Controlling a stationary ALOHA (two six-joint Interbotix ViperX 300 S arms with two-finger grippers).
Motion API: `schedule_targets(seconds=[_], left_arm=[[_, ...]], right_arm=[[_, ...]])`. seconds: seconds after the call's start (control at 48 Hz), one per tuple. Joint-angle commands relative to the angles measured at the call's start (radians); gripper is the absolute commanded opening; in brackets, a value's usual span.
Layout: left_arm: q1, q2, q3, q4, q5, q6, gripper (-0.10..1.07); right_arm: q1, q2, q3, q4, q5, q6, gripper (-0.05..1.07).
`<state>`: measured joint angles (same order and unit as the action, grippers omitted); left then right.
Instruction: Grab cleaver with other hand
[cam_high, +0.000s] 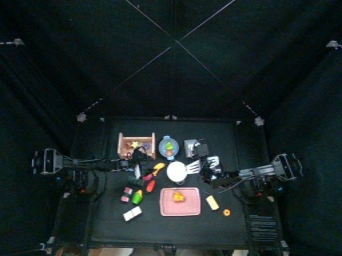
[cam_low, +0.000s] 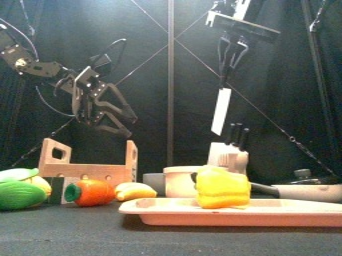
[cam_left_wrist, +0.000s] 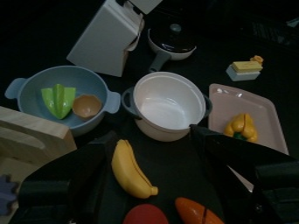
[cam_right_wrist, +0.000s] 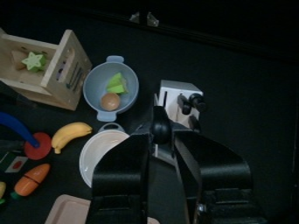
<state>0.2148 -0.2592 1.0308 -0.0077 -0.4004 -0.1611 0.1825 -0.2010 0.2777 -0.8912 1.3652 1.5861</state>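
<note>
The cleaver (cam_low: 222, 110) hangs blade-down in mid-air, its broad white blade well above the table. My right gripper (cam_low: 230, 45) is shut on its handle from above. In the right wrist view my right gripper (cam_right_wrist: 162, 138) has its jaws closed on a dark handle and the blade is hidden. The left wrist view shows the blade (cam_left_wrist: 105, 37) as a pale slab, apart from my left gripper (cam_left_wrist: 149, 156). My left gripper (cam_low: 102, 106) hovers wide open and empty, to the left of the cleaver and at about the blade's height.
Below stand a white knife block (cam_low: 230, 152), a white pot (cam_left_wrist: 163, 107), a blue bowl (cam_left_wrist: 26, 87) holding food pieces, a wooden crate (cam_low: 87, 165), a banana (cam_left_wrist: 131, 168) and a pink tray (cam_low: 274, 212) with a yellow pepper (cam_low: 223, 187).
</note>
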Motion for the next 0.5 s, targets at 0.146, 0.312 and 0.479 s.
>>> schedule_targets(seconds=[0.146,0.312,0.479], left_arm=[[0.000,-0.003,-0.012,-0.018,-0.003,0.003,1.00],[0.000,-0.003,-0.008,-0.015,-0.003,0.005,1.00],[0.000,-0.005,0.000,-0.014,-0.003,0.005,1.00]], right_arm=[[0.040,-0.032,-0.012,-0.009,0.002,0.002,0.57],[0.091,-0.034,-0.005,-0.044,-0.014,-0.006,0.57],[0.153,-0.048,0.057,-0.124,-0.075,-0.028,0.58]])
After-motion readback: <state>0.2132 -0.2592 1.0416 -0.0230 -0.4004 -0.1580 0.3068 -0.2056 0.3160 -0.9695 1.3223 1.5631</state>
